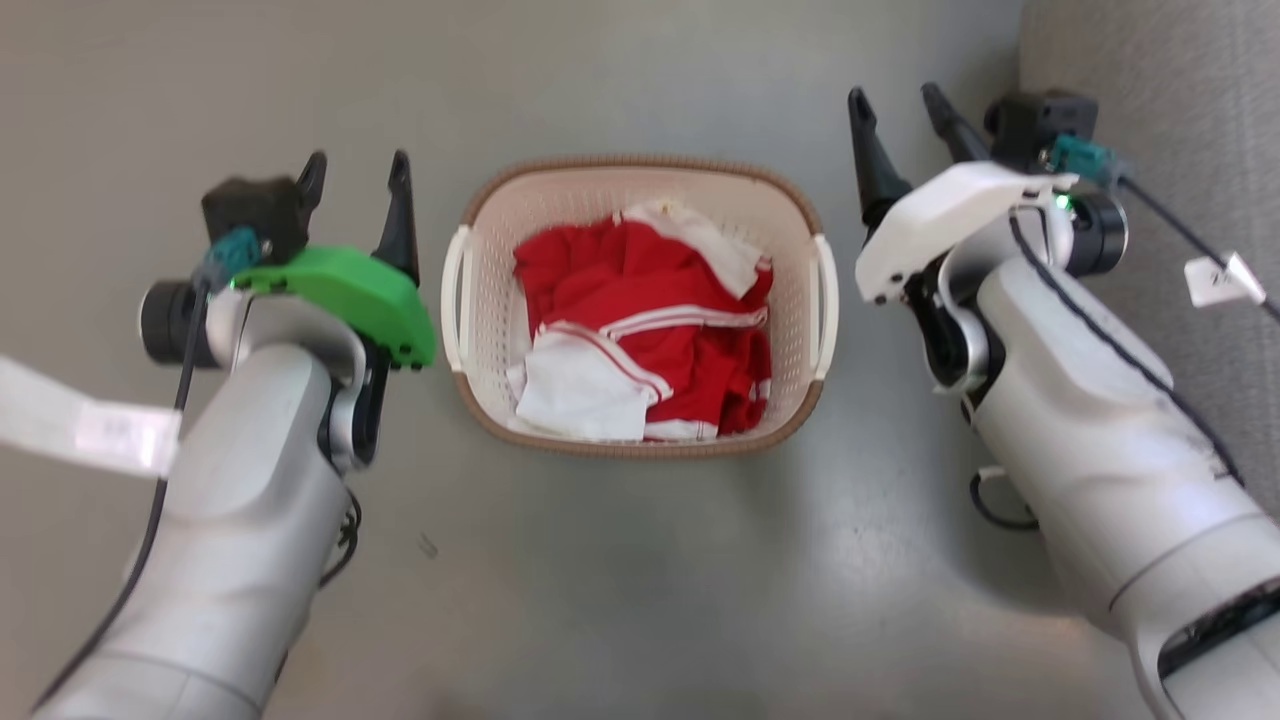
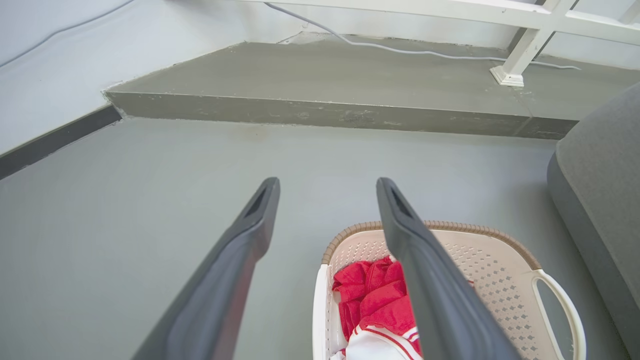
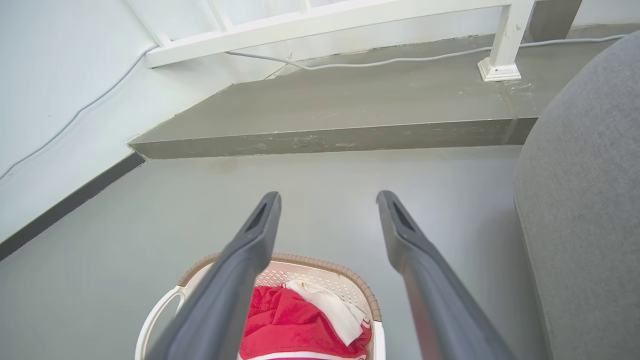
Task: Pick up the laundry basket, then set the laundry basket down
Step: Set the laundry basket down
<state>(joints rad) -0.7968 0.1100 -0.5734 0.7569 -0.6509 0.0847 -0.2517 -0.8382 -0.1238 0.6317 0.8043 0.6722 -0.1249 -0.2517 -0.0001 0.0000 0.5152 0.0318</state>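
Left hand (image 1: 358, 165): green-shelled wrist, centre left of the head view. Its two dark fingers are spread wide with nothing between them. It sits just beside the basket's near side and is not touching it.

Right hand (image 1: 895, 95): white-shelled wrist, upper right of the head view. The fingers are likewise parted and empty, and it stands apart from the basket's other side.

Laundry basket (image 1: 640, 162): cream perforated plastic with a brown woven-look rim. It stands upright on the grey floor (image 1: 640, 560) at the centre of the head view, between the two hands. One white side handle (image 1: 452, 300) faces each hand, lying close against the wall.

Contents: red and white clothing (image 1: 650, 290), loosely heaped well below the rim.

Surroundings: grey upholstered piece (image 1: 1150, 60) at the upper right corner, close to the right forearm.

Status, as judged: the pick-up has not begun, and neither handle is gripped.

Hazards, as judged:
- The handles are thin and lie close against the walls. A finger that comes in slightly off may close on the perforated wall or slip past the handle.
- The floor looks smooth, so a push from one hand alone could slide the basket away from the other.
- Uneven grips or lifting heights would tilt the basket, and the clothing could spill.
- The right arm may brush the upholstered piece.
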